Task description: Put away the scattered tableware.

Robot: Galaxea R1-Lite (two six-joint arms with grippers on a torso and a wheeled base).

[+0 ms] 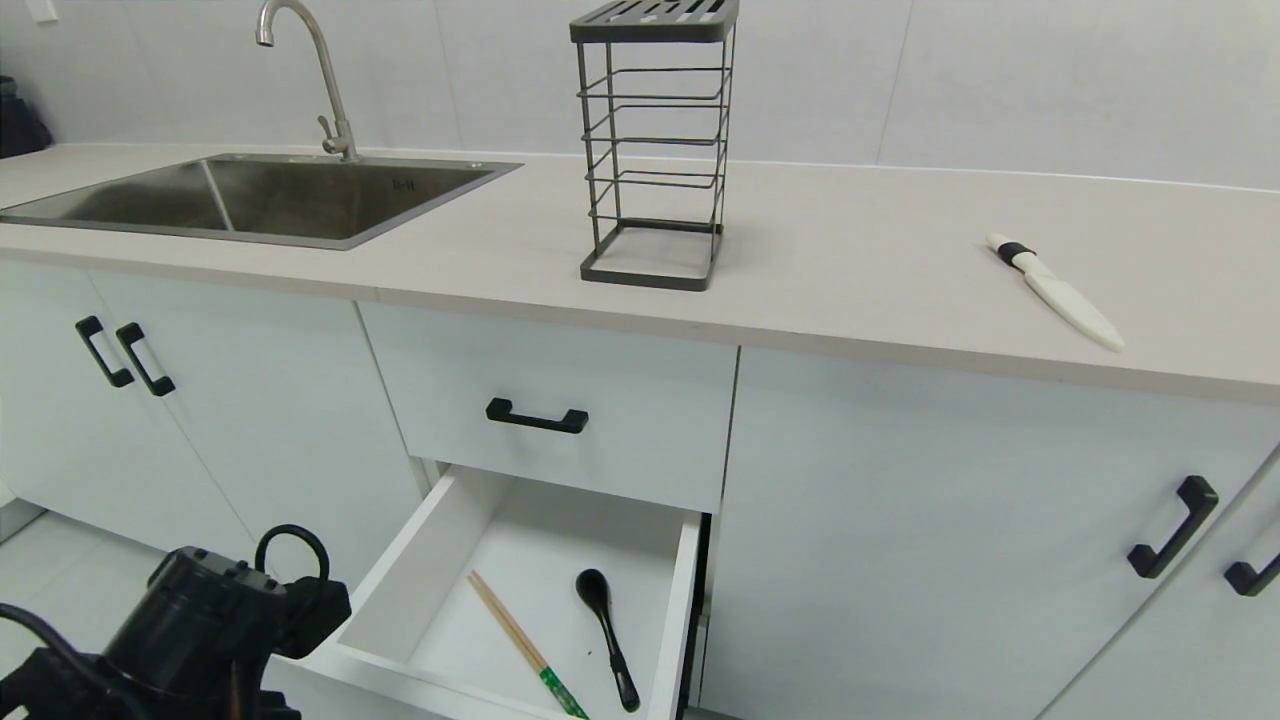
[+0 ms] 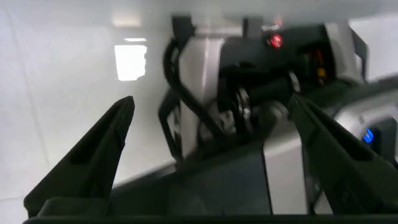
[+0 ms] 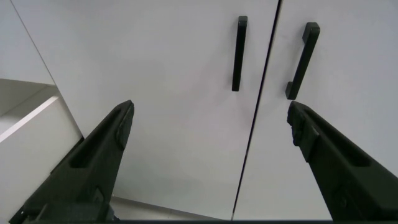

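1. The left tool (image 2: pixel 208 155) is nearest: its two dark fingers (image 2: pixel 84 165) are spread wide with nothing between them. The left arm (image 1: pixel 195 625) sits low, just beside the front left corner of the open drawer (image 1: pixel 400 590).
2. The right tool (image 3: pixel 208 162) is spread too and holds nothing. It faces a pair of white cabinet doors (image 3: pixel 186 124) with two black handles (image 3: pixel 239 53), down below table height.
3. The drawer is pulled out under the table (image 1: pixel 850 250). On its floor lie a pair of chopsticks (image 1: pixel 520 640) and a black spoon (image 1: pixel 605 635), side by side and apart, so that part of the job looks done.
4. The piece left out is the white knife (image 1: pixel 1055 290). It lies flat on the table's right side, well apart from the wire rack (image 1: pixel 655 150), handle toward the wall and tip toward the front edge.
5. The step in hand is probably pushing the drawer shut with the left arm; for the knife, the right arm is the one on its side.
6. To fetch the knife well, raise the right tool above the table edge first. Then come down over the handle end near its black band, with the fingers across the knife's length.
7. Pinch the handle, not the blade. A flat blade gives little to hold and may slide on the smooth table.
8. Lift it clear before carrying it. The slotted rack top looks a likely home, though the open drawer is another; I cannot tell which is meant.
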